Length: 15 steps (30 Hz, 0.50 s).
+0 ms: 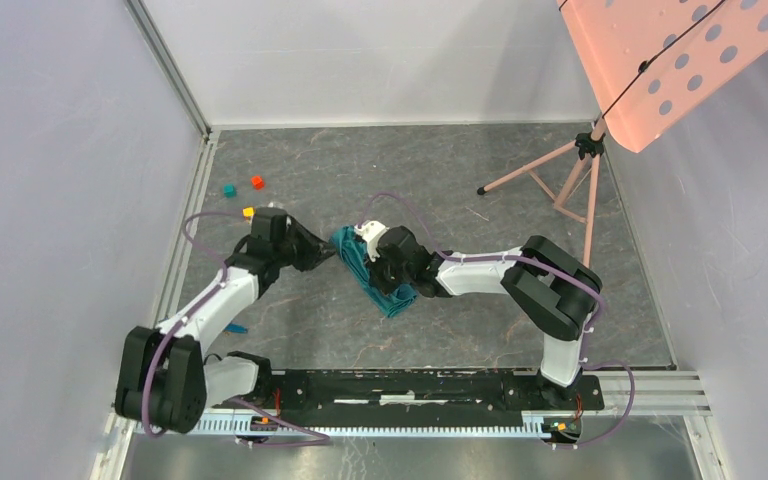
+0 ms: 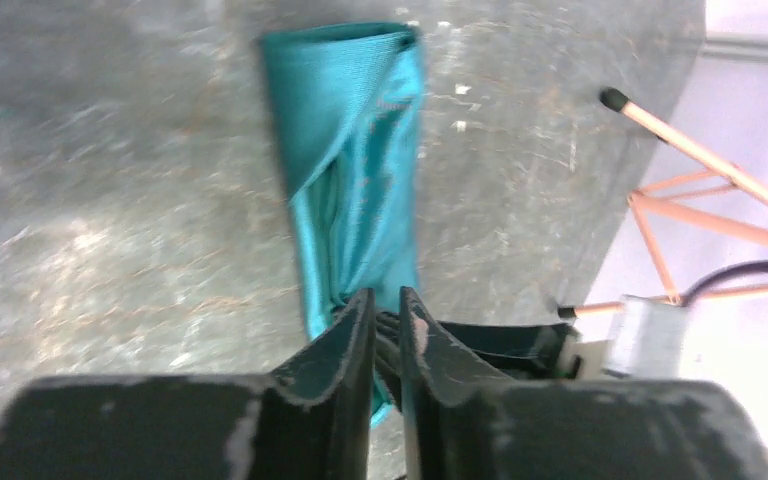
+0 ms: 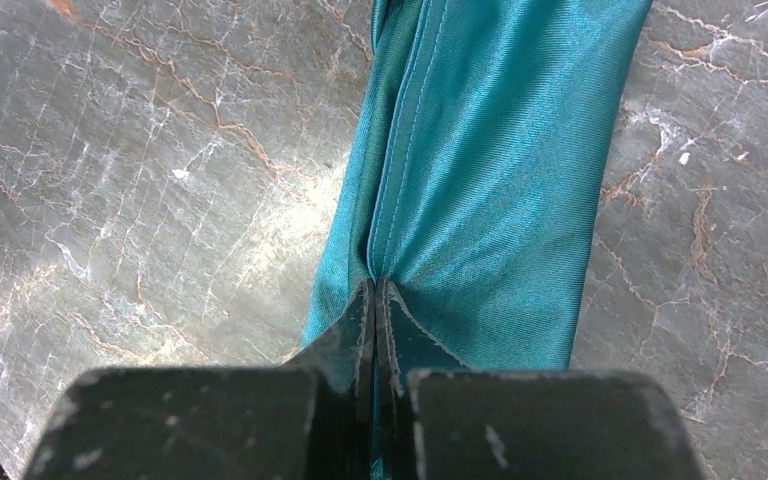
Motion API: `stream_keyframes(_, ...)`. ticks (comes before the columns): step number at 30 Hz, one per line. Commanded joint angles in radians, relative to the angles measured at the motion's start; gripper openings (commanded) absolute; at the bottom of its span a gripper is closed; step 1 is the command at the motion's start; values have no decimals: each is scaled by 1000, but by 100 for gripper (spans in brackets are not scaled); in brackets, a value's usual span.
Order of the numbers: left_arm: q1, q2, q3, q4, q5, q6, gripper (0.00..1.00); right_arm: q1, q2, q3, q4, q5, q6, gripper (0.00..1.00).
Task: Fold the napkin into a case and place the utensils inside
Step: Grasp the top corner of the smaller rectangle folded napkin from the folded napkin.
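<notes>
Napkin point(image 3: 500, 150), folded into a narrow teal strip, lies on the grey marbled table point(image 3: 110, 180) between my arms, my right gripper point(image 3: 375, 292) pressed together pinching its seam, my left gripper point(image 2: 387, 300) slightly parted over one end.

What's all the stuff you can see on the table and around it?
napkin: one, teal-green, folded into a long strip mid-table.
cubes: three, red, teal and yellow, far left of the table.
blue sliver: one, bright blue, poking out beside the left arm; too small to name.
board: one, pink with holes, top right, on a pink tripod.
table: one, grey marble.
cables: purple, along both arms.
left claw: one, black, fingers slightly apart at the napkin's end.
right claw: one, black, pinched shut on the napkin.
</notes>
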Motion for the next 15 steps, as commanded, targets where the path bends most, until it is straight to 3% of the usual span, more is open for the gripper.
stream_keyframes(1, 10, 146, 139, 27, 150, 125, 16, 0, 3, -18, 15, 7, -2, 0)
stream_keyframes(9, 7, 393, 231, 186, 208, 116, 3, 1, -3, -20, 26, -3, -4, 0)
stream_keyframes(15, 4, 518, 292, 155, 179, 168, 2, -1, 0, -23, 27, -10, -5, 0)
